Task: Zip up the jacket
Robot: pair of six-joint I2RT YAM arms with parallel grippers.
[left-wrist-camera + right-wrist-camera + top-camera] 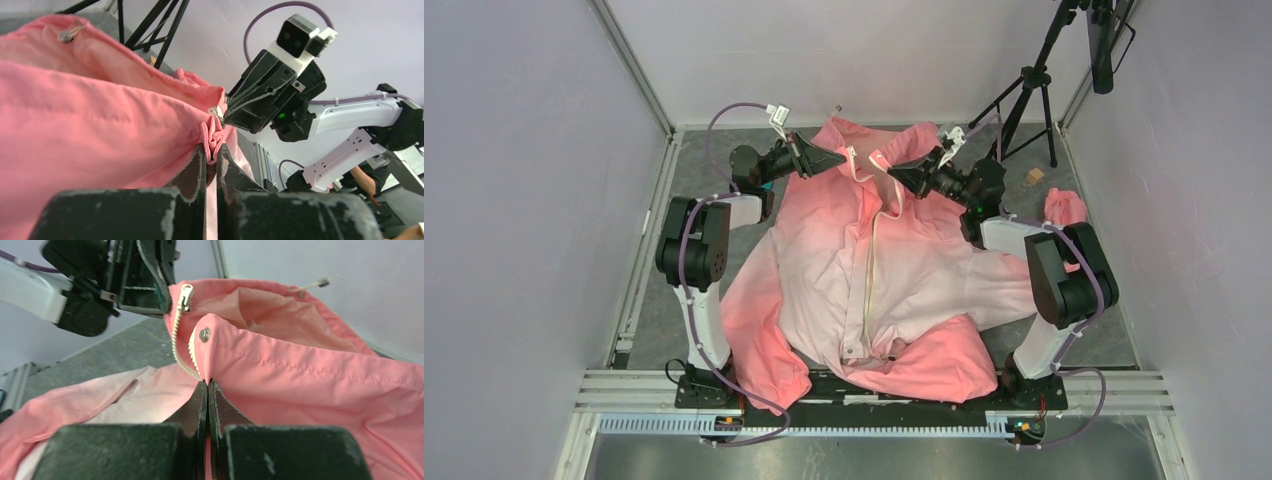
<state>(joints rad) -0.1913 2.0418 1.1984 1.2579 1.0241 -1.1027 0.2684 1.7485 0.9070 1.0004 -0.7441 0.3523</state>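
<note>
Holds the jacket (pixel 924 270) spread over the middle of the bench (pixel 659 320), collar toward 12 o'clock, hem toward 6. Pinches the collar edge at 11 o'clock with the left claw (pixel 841 158), clenched on a bunched fold of pink cloth. Clamps the opposite edge at 1 o'clock with the right claw (pixel 893 176), squeezed tight on fabric just under a snap button (pixel 204 334). Shows the cream zipper (pixel 870 280) running down the front, rows parted at the collar, metal pull (pixel 185 296) just beside the left claw.
</note>
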